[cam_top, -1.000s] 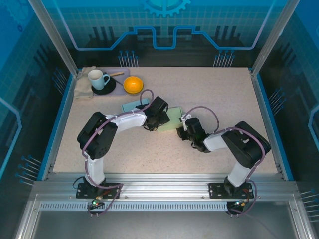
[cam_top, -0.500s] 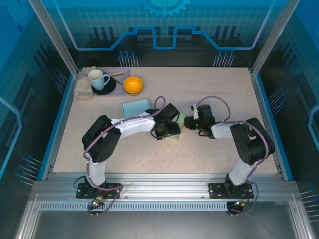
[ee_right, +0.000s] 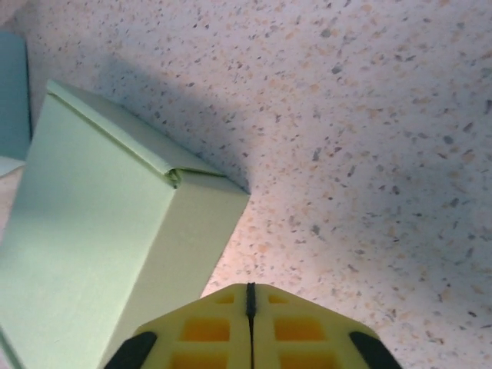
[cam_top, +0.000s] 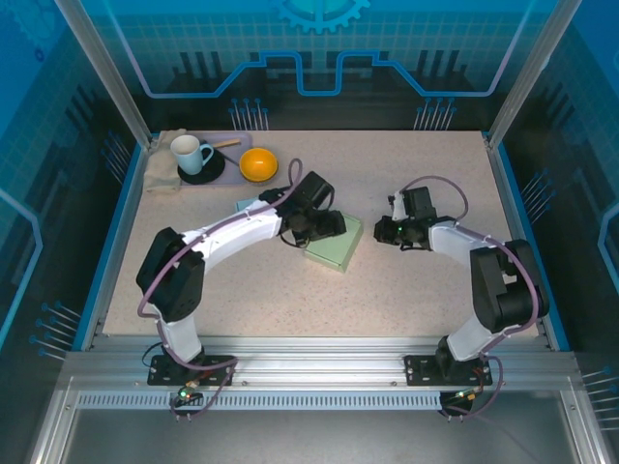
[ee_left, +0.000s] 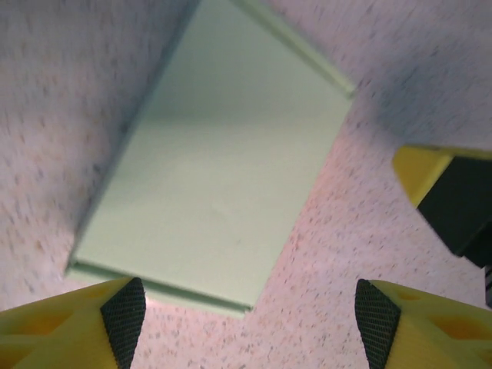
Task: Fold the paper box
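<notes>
Speckled beige bench (cam_top: 290, 300) inside a blue-panelled cell. Pale green folded paper box (cam_top: 338, 247) lies flat mid-bench, with a light blue flat sheet (ee_right: 11, 100) just beside it. Left tool (ee_left: 250, 315) sits over the box's far-left edge, fingers spread wide, nothing held; in the wrist view the box lies just beyond the black pads (ee_left: 123, 311). Right tool (ee_right: 250, 294) has its fingers pressed together, empty, near the box's right side, not touching. Far-left corner: light blue mug (cam_top: 190, 152) on a black saucer (cam_top: 215, 173), orange bowl (cam_top: 258, 164), beige cloth (cam_top: 158, 174).
</notes>
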